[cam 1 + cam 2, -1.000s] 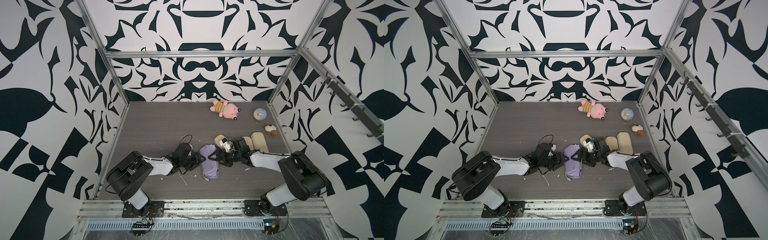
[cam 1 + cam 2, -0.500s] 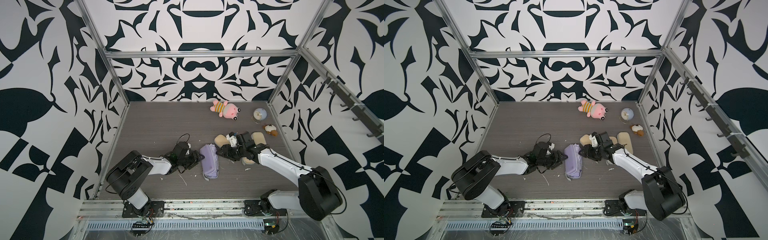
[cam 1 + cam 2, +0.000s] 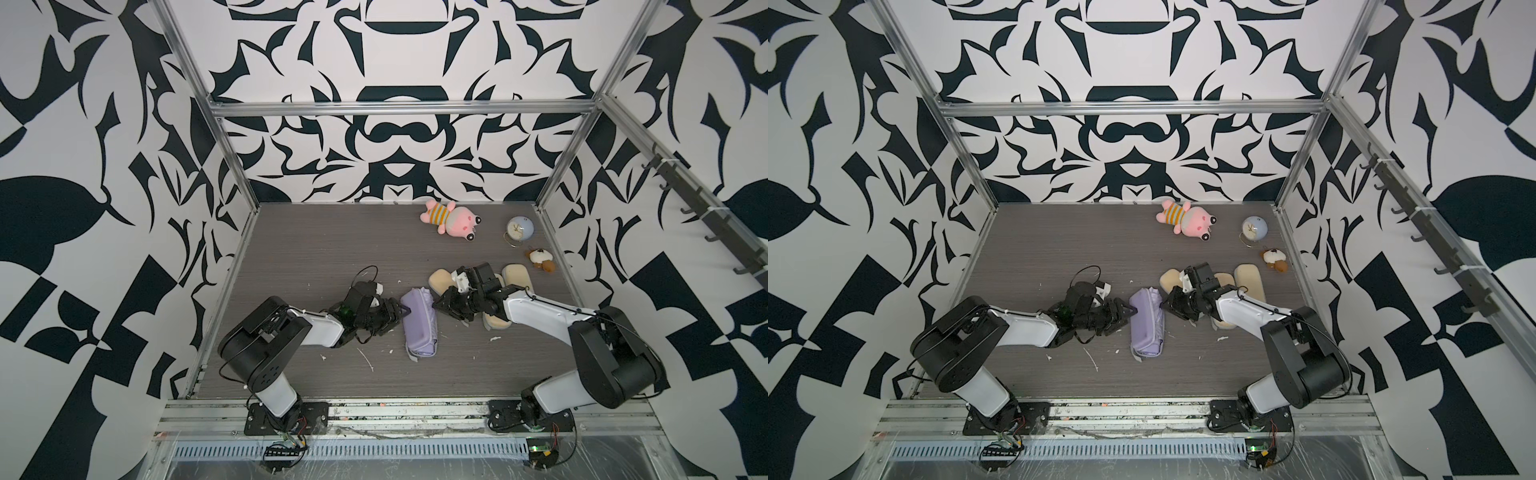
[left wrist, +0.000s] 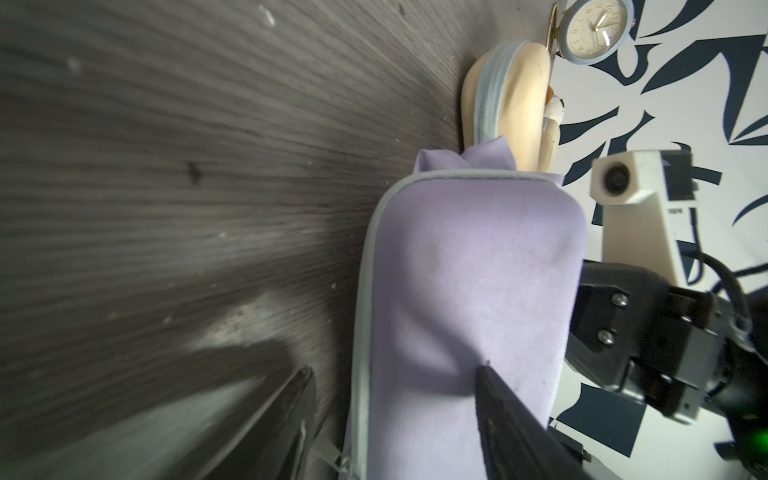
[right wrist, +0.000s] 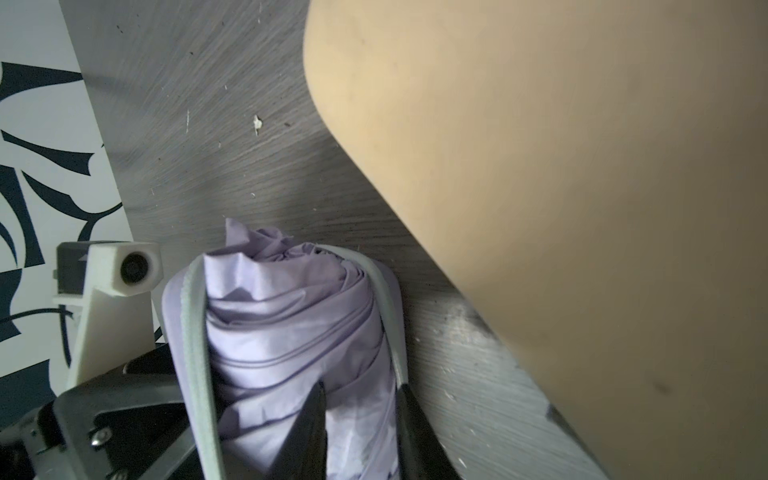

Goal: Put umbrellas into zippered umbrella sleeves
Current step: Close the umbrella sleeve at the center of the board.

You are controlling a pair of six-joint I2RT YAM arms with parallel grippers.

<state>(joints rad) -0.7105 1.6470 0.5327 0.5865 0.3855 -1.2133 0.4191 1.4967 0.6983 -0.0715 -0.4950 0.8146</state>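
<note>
Lavender folding umbrella (image 5: 291, 324) sits inside lavender zip clamshell sleeve (image 3: 417, 328) mid-table; R gripper (image 5: 361, 386), just back from over lavender sleeve, prob. pinches its right zip rim, L gripper (image 4: 395, 368) agape, pressing lid, so zipping next.

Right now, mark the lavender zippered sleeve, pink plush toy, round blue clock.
Lavender zippered sleeve (image 3: 417, 328): a top view, outer shell.
Pink plush toy (image 3: 459, 219): a top view, head.
Round blue clock (image 3: 515, 228): a top view, dial.
</note>
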